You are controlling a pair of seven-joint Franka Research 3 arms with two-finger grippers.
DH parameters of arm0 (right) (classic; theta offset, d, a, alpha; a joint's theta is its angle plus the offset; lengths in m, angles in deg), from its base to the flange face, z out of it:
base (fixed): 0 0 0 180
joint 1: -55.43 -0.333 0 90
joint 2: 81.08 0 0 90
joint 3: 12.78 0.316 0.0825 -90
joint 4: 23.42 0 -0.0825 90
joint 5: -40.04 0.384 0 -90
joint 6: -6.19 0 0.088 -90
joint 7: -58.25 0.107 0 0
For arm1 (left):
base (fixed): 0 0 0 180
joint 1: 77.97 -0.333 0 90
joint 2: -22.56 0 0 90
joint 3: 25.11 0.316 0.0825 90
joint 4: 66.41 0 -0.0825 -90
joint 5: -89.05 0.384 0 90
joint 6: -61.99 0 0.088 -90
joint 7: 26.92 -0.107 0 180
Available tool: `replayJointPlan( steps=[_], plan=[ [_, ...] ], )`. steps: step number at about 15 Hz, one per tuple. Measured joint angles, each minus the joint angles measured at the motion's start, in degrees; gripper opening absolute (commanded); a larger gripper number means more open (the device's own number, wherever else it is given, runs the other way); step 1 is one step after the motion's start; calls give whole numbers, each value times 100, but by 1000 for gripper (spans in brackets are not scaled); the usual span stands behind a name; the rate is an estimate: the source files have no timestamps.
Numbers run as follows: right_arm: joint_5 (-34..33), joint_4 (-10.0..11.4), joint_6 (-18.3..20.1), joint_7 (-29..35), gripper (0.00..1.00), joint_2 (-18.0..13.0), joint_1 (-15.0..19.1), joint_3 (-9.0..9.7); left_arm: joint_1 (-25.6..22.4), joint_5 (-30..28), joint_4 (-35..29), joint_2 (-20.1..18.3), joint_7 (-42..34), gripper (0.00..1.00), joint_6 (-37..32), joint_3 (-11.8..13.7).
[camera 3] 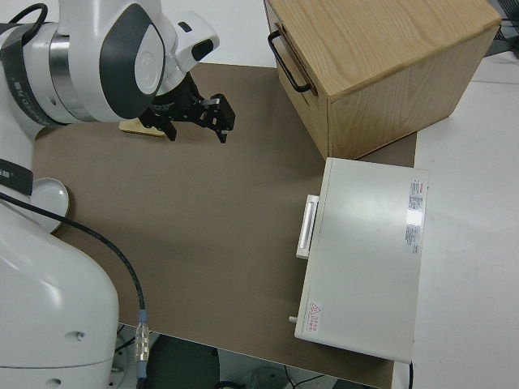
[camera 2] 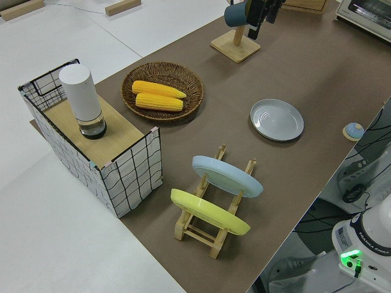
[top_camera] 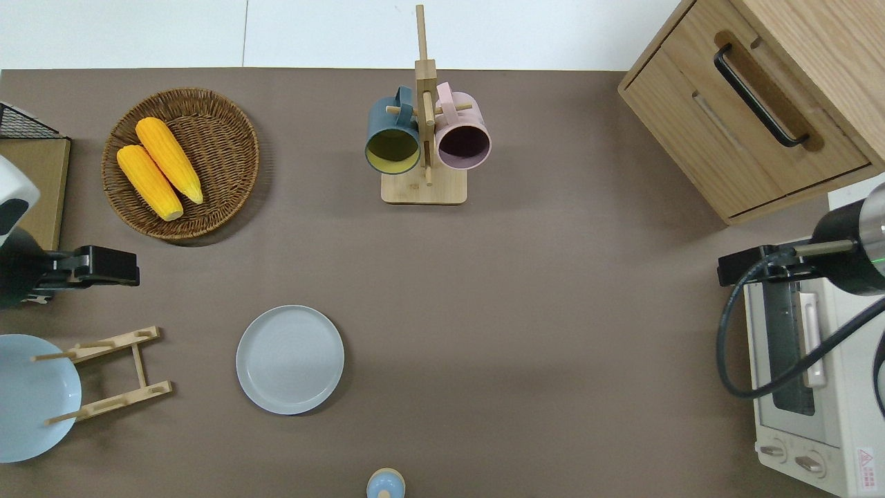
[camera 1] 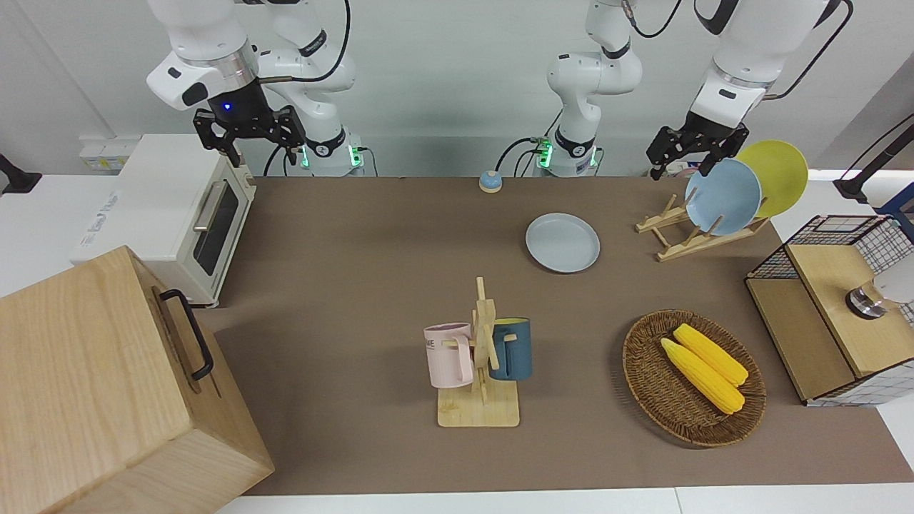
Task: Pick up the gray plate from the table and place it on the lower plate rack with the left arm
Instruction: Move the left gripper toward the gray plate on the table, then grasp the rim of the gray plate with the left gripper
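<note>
Pale gray and shallow, the gray plate (camera 1: 563, 243) (top_camera: 290, 360) (camera 2: 277, 119) lies flat on the brown worktop (camera 1: 371, 243) (top_camera: 553, 311), untouched, between the small blue bell (camera 1: 490, 181) (top_camera: 385, 483) at the robots' edge and the mug stand (camera 1: 480, 371) (top_camera: 423, 138) farther out. Beside it, toward the left arm's end of the worktop, stands the lower plate rack (camera 1: 696, 232) (top_camera: 82, 353) (camera 2: 211, 210), a light-wood frame of two rails with pegs. A light blue plate (camera 1: 722, 196) (top_camera: 31, 398) (camera 2: 227, 176) and a yellow plate (camera 1: 778, 175) (camera 2: 209, 212) lean in its slots, and the slots nearest the gray plate stand bare. The left gripper (camera 1: 689, 150) (top_camera: 104, 266) hangs in the air over bare worktop between the rack and the wicker basket (camera 1: 694, 378) (top_camera: 181, 162) that holds two corn cobs (camera 1: 703, 368) (top_camera: 159, 168). Its jaws stand apart and hold nothing. The right gripper (camera 1: 246, 132) (camera 3: 195, 113) is parked, its jaws likewise apart.
</note>
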Motion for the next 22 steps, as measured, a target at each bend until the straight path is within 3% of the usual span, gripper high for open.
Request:
replayJointPlan(
  steps=[10,22],
  plan=[
    [0,0,0,0,990,0,0,0,1,-150,-108,50,0,1000,9,-7],
    [0,0,0,0,990,0,0,0,11,-539,-2354,63,73,1000,1928,-27]
  ],
)
